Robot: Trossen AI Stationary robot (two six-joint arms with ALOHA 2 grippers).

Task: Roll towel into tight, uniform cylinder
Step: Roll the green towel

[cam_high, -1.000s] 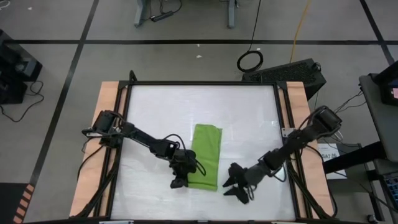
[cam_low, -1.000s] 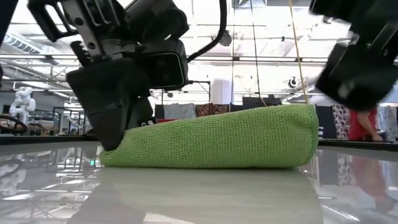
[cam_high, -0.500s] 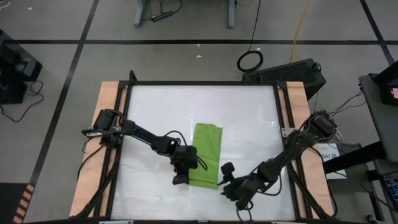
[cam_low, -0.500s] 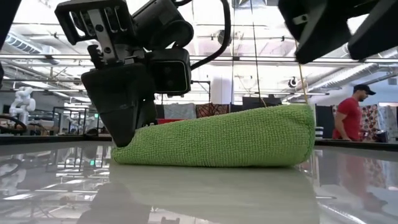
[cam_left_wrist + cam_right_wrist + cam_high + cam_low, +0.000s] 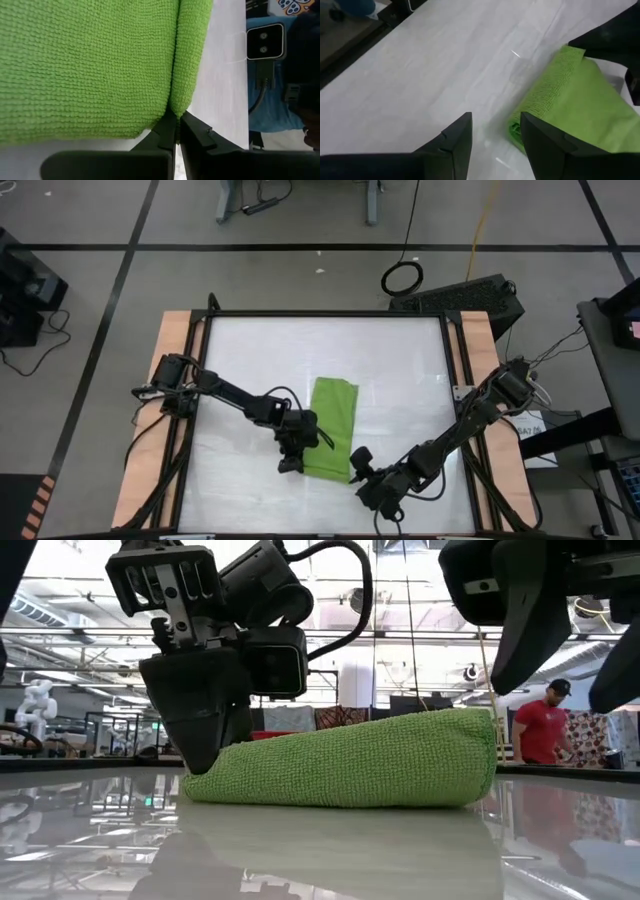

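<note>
The lime-green towel (image 5: pixel 335 425) lies on the white table as a narrow folded strip running near to far; in the low view the towel (image 5: pixel 350 765) is a low bulging hump. My left gripper (image 5: pixel 289 465) is shut at its near-left corner. My right gripper (image 5: pixel 358 463) hovers open just off the near-right corner. In the right wrist view the right gripper (image 5: pixel 495 137) has the towel's corner (image 5: pixel 520 127) beside one finger, and I see no touch. My left gripper pinches the towel's near edge (image 5: pixel 177 112) between its two fingertips, where the flat top layer meets a rolled-over side fold. The fingers slant down from the table's left. The towel rests on the table, slack, and its left end (image 5: pixel 215 780) lies against the finger.
Wooden rails (image 5: pixel 175 380) and a black frame border the white table top (image 5: pixel 260 360). Bare table lies far and left of the towel. A person in a red shirt (image 5: pixel 540 730) stands in the room beyond.
My right gripper has moved toward the table's left, up to the towel's near-right corner, and has rolled its wrist over. My left gripper has nudged slightly toward the towel's middle, drawing the towel's near-left edge in with it.
</note>
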